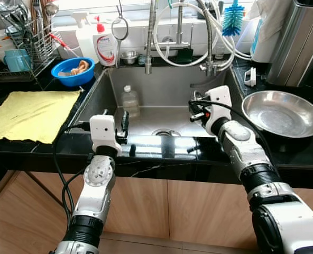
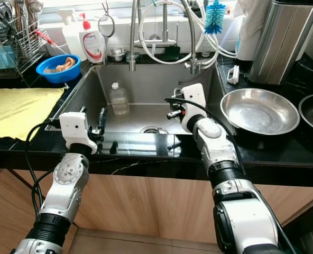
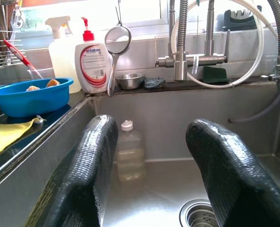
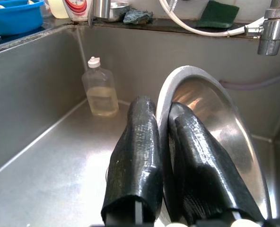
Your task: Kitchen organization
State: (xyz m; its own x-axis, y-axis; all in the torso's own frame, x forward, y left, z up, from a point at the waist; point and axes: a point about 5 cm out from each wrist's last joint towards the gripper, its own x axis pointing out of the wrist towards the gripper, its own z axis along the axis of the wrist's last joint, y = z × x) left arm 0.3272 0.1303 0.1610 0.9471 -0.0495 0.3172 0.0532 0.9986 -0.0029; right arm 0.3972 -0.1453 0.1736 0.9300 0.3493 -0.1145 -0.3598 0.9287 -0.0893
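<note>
My right gripper (image 4: 160,106) is shut on the rim of a steel bowl (image 4: 215,123), which it holds on edge inside the sink (image 1: 167,84). In the eye view this gripper (image 1: 195,109) hangs over the sink's right side. My left gripper (image 3: 152,179) is open with nothing between its fingers, and it hovers over the sink's front left (image 1: 125,124). A clear plastic bottle (image 1: 129,100) with a white cap stands upright against the sink's back left wall, beyond both grippers.
A second wide steel bowl (image 1: 282,112) rests on the black counter to the right. On the left counter lie a yellow cloth (image 1: 32,114) and a blue bowl (image 1: 73,70). A soap bottle (image 1: 106,45), a dish rack (image 1: 19,42) and faucet hoses (image 1: 188,37) line the back.
</note>
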